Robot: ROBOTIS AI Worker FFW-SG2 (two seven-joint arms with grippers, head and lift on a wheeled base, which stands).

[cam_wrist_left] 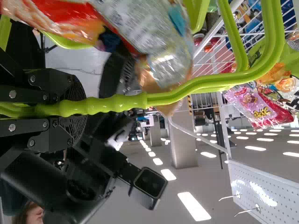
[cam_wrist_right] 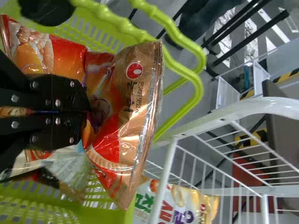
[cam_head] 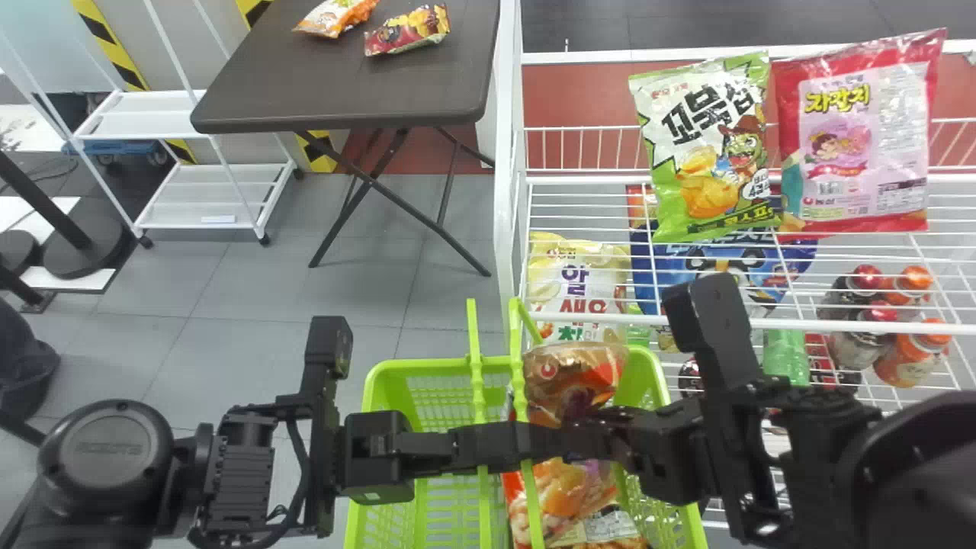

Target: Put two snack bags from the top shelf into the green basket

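two arms are at work beside the rack. with my left gripper (cam_head: 499, 448) i have a firm grasp on a handle (cam_head: 477, 389) of the green basket (cam_head: 393, 370); in the left wrist view the fingers (cam_wrist_left: 28, 130) lie on opposite sides of the green bar. my right gripper (cam_head: 606, 433) is clenched on a brown-and-orange snack bag (cam_head: 572, 374), held at the basket's mouth, its brown end sticking out past the fingertips and creased around them. more snack packaging (cam_head: 579, 526) sits inside the basket; i can't tell how many bags that makes.

on the top shelf (cam_head: 579, 181), a green-and-white snack bag (cam_head: 705, 152) and a pink-and-red snack bag (cam_head: 858, 137) are side by side. lower in the rack are a yellow snack bag (cam_head: 576, 282), a blue bag (cam_head: 659, 267) and bottles (cam_head: 907, 354) with red and orange caps. two small snack bags (cam_head: 408, 30) lie on the dark table (cam_head: 343, 91), beyond the basket.
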